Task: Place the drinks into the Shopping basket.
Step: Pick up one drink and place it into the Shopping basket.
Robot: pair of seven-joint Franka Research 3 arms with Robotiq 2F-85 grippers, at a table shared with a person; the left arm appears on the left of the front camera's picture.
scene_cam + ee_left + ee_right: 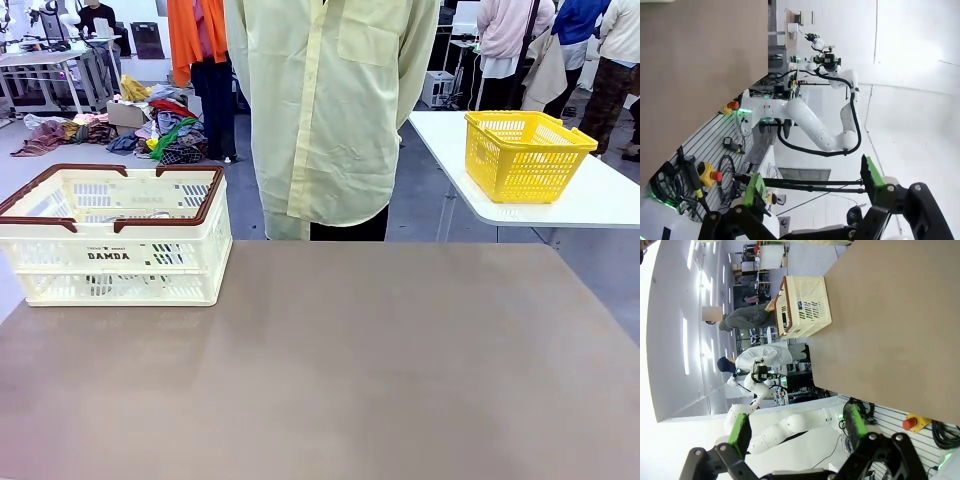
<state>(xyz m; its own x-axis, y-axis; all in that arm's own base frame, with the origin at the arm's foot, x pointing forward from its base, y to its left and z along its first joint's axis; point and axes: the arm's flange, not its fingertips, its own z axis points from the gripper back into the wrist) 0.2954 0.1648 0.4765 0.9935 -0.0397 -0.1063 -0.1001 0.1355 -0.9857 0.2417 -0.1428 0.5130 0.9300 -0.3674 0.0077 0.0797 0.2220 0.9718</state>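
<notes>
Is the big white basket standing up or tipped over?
Standing up. The Shopping basket sits flat on the table, with its red-brown rim and open top facing upward.

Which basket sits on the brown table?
The cream basket with dark red-brown handles and "DAMDA" on its side. The yellow basket sits on a separate white table.

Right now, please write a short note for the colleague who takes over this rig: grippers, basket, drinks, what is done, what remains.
Left gripper: jaws open, holding nothing.
Right gripper: jaws open, holding nothing.
Shopping basket: stands at the far left of the brown table, upright; through the slats I cannot tell whether anything lies inside.
Drinks: none on the table yet.
Person in a pale yellow shirt stands at the far edge.
Done: nothing. Left: every drink goes into the basket.
</notes>
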